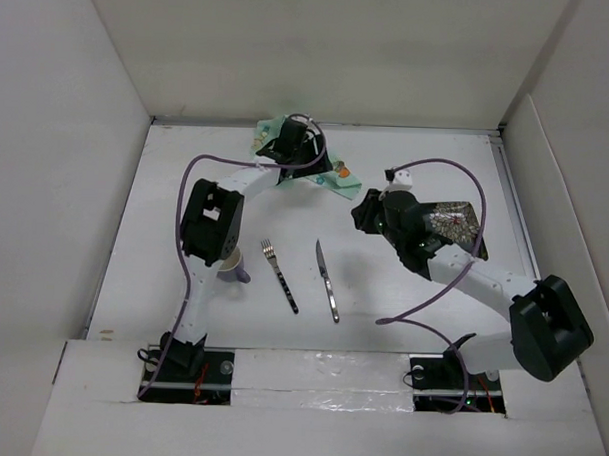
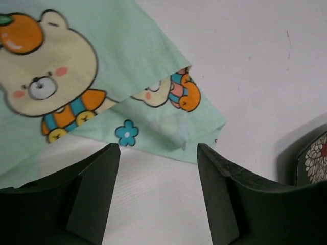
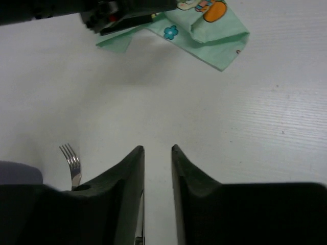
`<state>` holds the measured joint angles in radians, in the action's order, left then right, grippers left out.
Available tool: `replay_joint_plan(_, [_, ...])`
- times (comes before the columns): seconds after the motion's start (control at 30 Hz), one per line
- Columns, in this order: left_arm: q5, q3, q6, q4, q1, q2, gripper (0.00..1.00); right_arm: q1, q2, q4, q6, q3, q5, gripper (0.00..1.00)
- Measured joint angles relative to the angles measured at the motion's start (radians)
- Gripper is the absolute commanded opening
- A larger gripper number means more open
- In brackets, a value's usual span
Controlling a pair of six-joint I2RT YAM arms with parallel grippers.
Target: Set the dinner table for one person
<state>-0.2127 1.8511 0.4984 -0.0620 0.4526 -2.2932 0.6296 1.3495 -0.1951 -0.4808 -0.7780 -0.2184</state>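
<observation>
Top external view: the large flat white walled dinner table (image 1: 154,233) fills the frame. Upper centre, the left gripper (image 2: 158,153) hangs wide open and empty over a mint-green cartoon-print cloth (image 1: 338,181). A steel fork (image 1: 280,275) and steel knife (image 1: 328,281) lie mid-frame. Right of centre, the right gripper (image 3: 157,150) is parted only a slit, empty.

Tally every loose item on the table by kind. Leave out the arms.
Fork: 1
Knife: 1
Mint-green cloth: 1
Patterned plate: 1
Cup: 1
Total: 5
</observation>
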Motion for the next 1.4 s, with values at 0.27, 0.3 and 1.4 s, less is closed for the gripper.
replay_joint_plan(0.27, [0.140, -0.396, 0.071, 0.156, -0.045, 0.327, 0.49, -0.108, 0.137, -0.016, -0.070, -0.015, 0.075, 0.50])
replay_joint_plan(0.3, [0.164, -0.442, 0.085, 0.178, -0.053, 0.377, 0.49, -0.124, 0.173, -0.016, -0.084, -0.036, 0.093, 0.51])
replay_joint_plan(1.4, [0.362, -0.359, 0.111, 0.149, -0.117, 0.136, 0.40, -0.349, 0.803, 0.143, -0.250, -0.663, 0.320, 0.51])
